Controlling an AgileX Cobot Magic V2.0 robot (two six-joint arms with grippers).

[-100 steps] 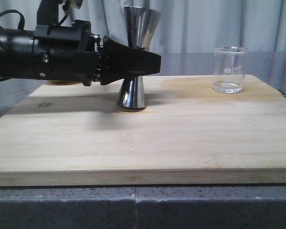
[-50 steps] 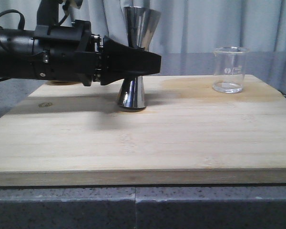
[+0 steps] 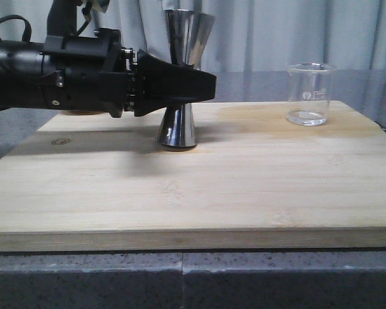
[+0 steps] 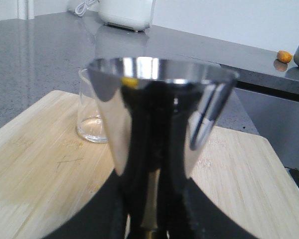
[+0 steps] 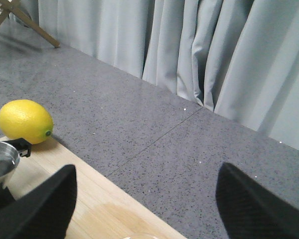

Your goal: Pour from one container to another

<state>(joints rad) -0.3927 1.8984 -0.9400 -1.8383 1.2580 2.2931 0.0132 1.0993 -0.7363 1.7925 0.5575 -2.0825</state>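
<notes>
A steel double-cone jigger [image 3: 182, 77] stands upright on the bamboo board [image 3: 244, 187], left of centre. My left gripper [image 3: 207, 82] reaches in level from the left and is shut on the jigger's narrow waist. In the left wrist view the jigger [image 4: 159, 114] fills the middle, with a black finger on each side of its waist. A glass beaker [image 3: 310, 93] with a little clear liquid stands at the board's far right. It also shows behind the jigger as the beaker [image 4: 91, 117]. My right gripper [image 5: 147, 209] is open, near the board's back edge, holding nothing.
A lemon [image 5: 25, 121] lies at the board's far edge near the jigger [image 5: 0, 164]. A damp stain [image 3: 257, 114] marks the board left of the beaker. Grey stone counter [image 3: 180, 277] surrounds the board, with curtains behind. A white appliance [image 4: 127, 12] stands on the counter.
The left gripper and the jigger have shifted very slightly to the left. The beaker has not moved.
</notes>
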